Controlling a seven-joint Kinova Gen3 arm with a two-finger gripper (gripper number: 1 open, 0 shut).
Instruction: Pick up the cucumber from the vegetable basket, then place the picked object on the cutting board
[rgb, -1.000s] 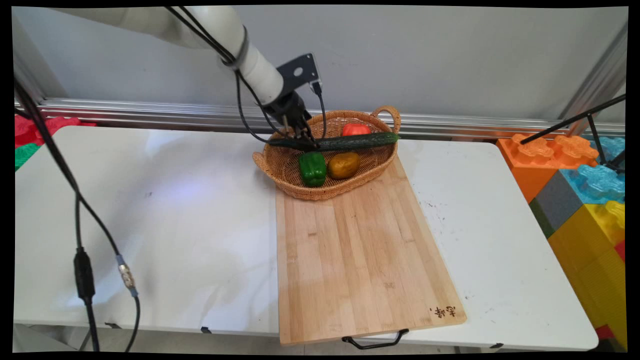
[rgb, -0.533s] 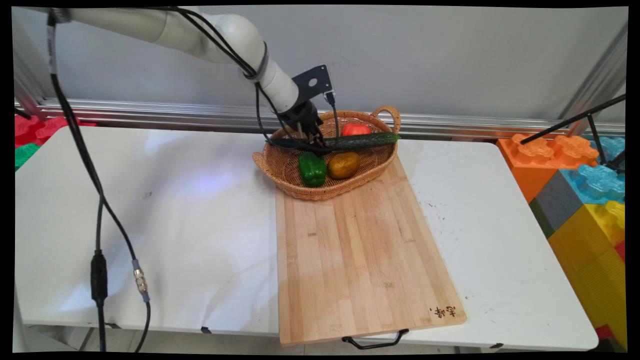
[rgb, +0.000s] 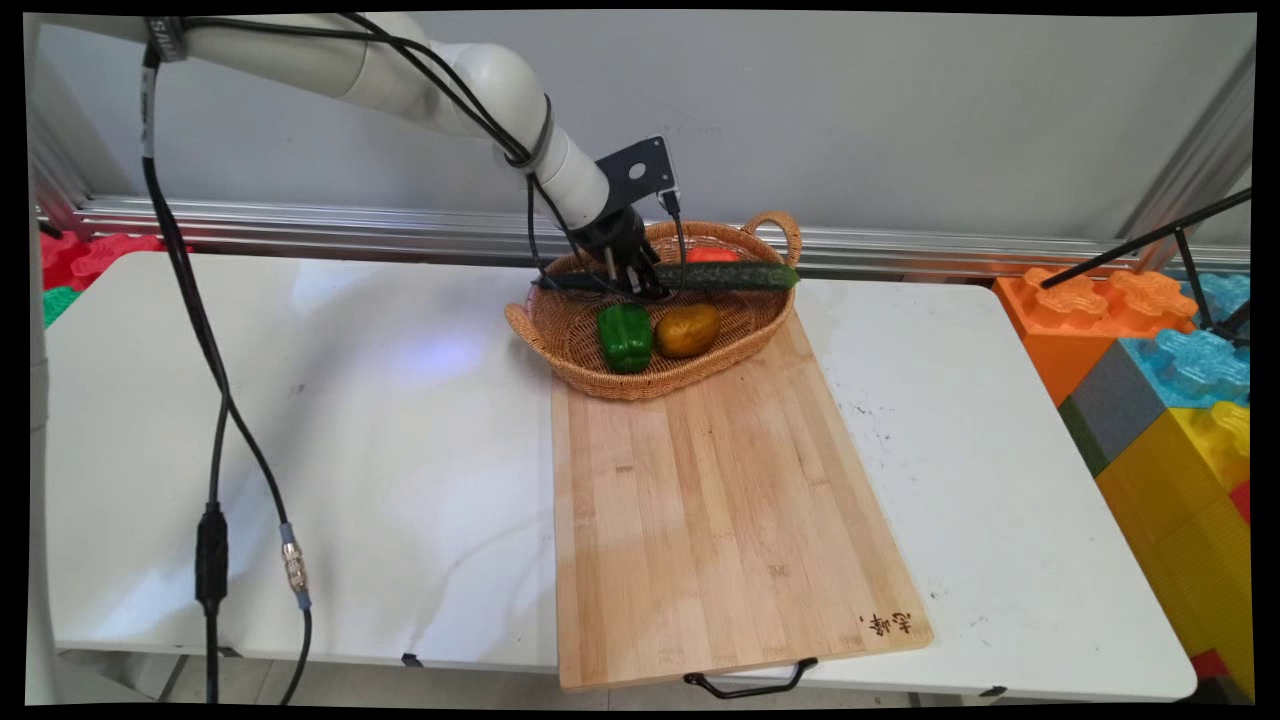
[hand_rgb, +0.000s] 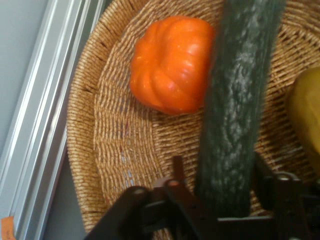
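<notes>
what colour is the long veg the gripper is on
Dark green with pale mottling: the cucumber, seen best in the hand view, between the gripper's fingers.

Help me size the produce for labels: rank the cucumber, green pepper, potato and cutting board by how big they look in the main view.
1. cutting board
2. cucumber, held in the gripper
3. green pepper and potato look about alike, so unranked.

I see a dark green cucumber (rgb: 715, 277), a bright green pepper (rgb: 625, 337), an orange pumpkin (hand_rgb: 172, 62), a tan woven basket (rgb: 580, 340) and a pale wooden board (rgb: 720, 510).
</notes>
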